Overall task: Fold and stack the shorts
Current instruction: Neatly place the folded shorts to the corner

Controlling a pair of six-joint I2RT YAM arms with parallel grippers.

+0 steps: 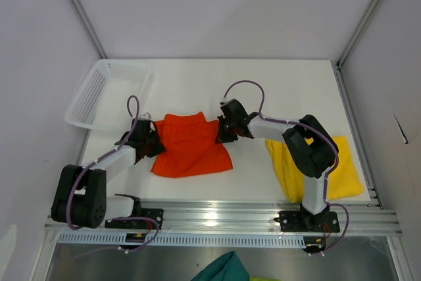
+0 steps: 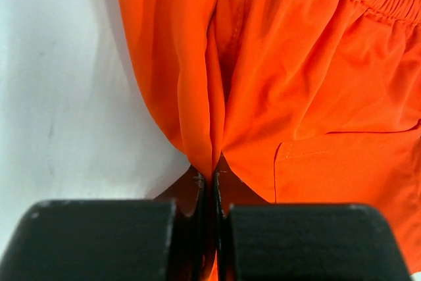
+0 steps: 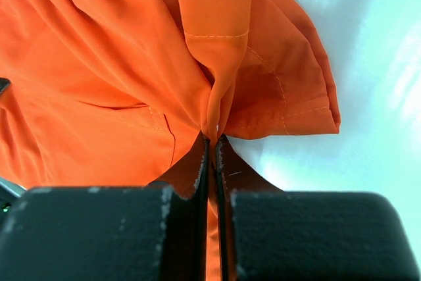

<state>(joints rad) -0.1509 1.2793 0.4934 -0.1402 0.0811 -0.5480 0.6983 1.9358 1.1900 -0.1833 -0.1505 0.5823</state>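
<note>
At the orange-red shorts' [image 1: 191, 149] two side edges, left fingers [image 2: 191, 194] and right fingers [image 3: 194, 172] clamp the fabric.

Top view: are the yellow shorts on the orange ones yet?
No, the yellow shorts lie apart to the right, bare table between them and the orange shorts.

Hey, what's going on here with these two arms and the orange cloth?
Two robot arms are handling orange shorts lying on the white table. The left gripper pinches the fabric at one side, the right gripper at the opposite side, both shut on it. The yellow shorts lie to the right, partly under the right arm, untouched. A white basket sits at the far left.
</note>
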